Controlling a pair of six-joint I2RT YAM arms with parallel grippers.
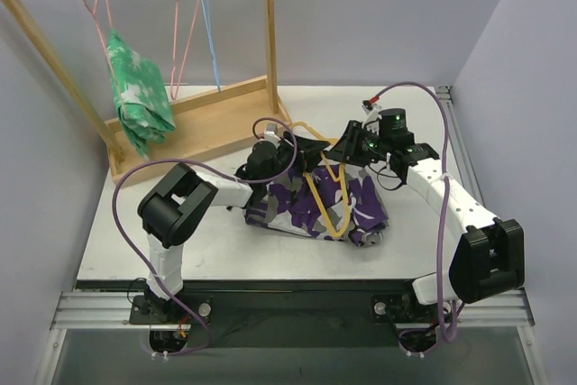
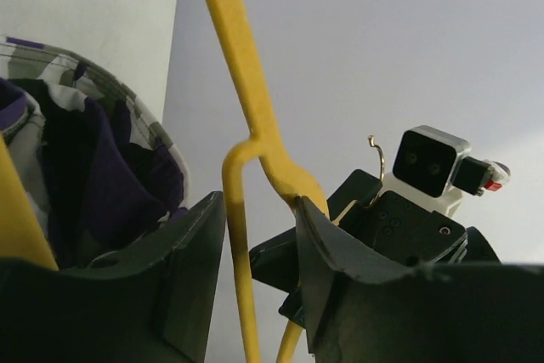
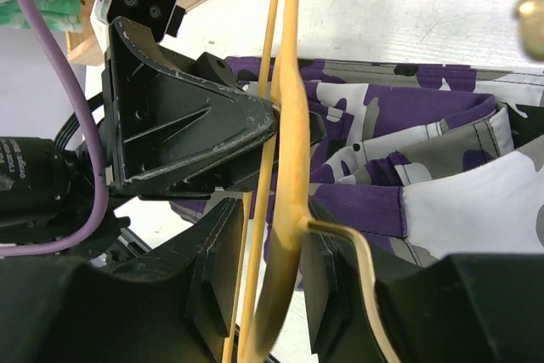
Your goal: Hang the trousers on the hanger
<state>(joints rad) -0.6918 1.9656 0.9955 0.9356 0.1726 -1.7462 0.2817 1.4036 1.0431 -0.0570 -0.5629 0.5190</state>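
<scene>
The right pincer gripped the twisted neck of the thin yellow wire hanger. The left pincer, half open, loosely straddled its wire. The hanger was held above crumpled camouflage trousers, toward 3 o'clock of the table centre.

Top cam: high, behind the arm bases, tilted down and forward. Wide shot, covers the whole bench plus the rack at far left.

Left wrist cam: very close, tipped upward past the left fingers, mostly wall behind. Exact tilt is hard to call.

Right wrist cam: equally close, looks over the right fingers across the bench toward the rack.

Wrist cams face each other. Left view catches the right wrist camera, right view catches the left wrist camera.

All three share the hanger and the trousers.
</scene>
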